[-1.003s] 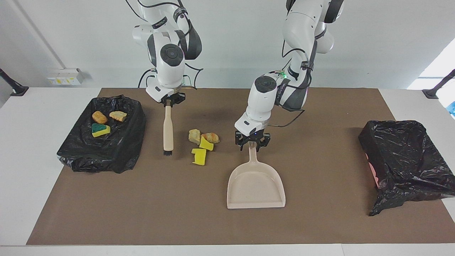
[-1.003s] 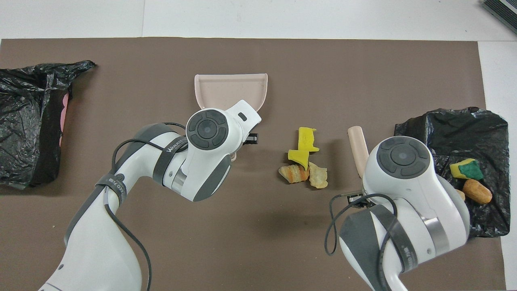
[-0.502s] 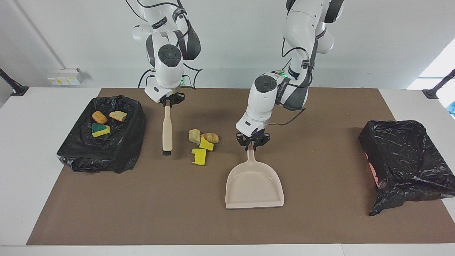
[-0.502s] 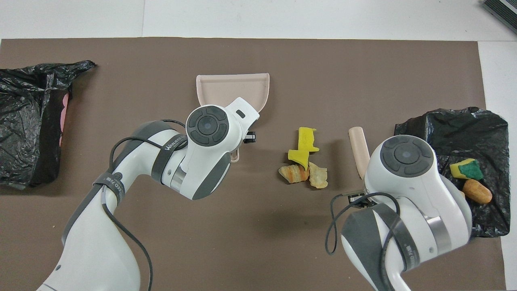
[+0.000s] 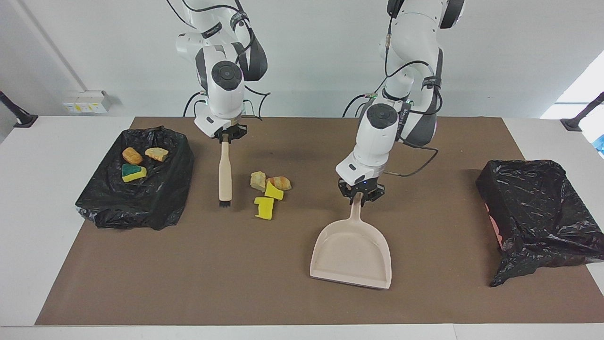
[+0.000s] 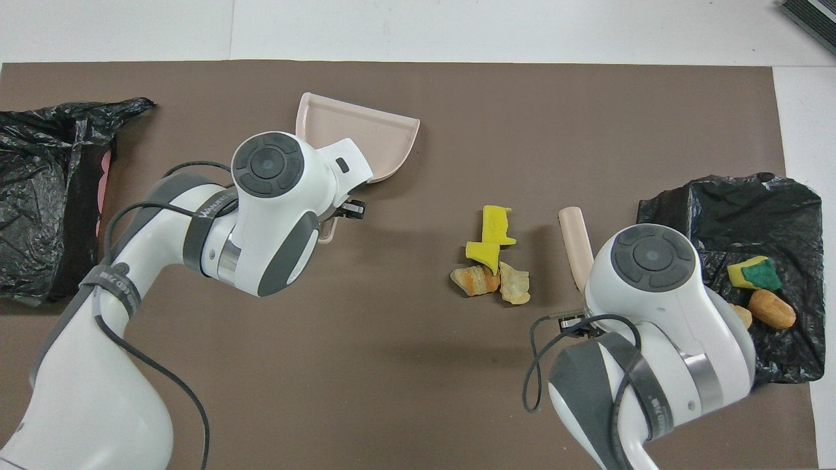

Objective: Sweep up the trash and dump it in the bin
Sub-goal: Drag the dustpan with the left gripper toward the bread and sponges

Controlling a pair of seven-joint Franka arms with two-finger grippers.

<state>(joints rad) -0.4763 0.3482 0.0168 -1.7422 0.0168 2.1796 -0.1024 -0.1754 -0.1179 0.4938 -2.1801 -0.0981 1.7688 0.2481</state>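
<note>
Holding both tools: the right gripper has its fingers clamped on the top of the brush; the left gripper has its fingers closed on the handle of the dustpan.
Trash pile: four loose scraps of trash, yellow sponge pieces and tan bread-like lumps, lie on the brown mat just beside the brush bristles, slightly on the right arm's side of the middle.
Trash already binned: three more pieces sit in the black-lined bin beside the pile, toward the right arm's end of the surface.
Second bin: another black-lined bin stands well apart from the pile, at the left arm's end.
Dustpan versus pile: the pan hangs by its handle, mouth turned away from the robots, well apart from the pile and toward the left arm's end.
Risk, pan placement: the pan's open edge does not face the pile; swept as things stand, the scraps would probably slide past it.
Risk, grip: held only by the thin handle end, the pan may twist in the fingers when its lip presses the mat.
Risk, scatter: the sponge pieces look light and springy; a fast brush stroke could likely flick them apart or over the pan's rim.
Risk, lip gap: a raised lip would likely let the flatter pieces slip under.
</note>
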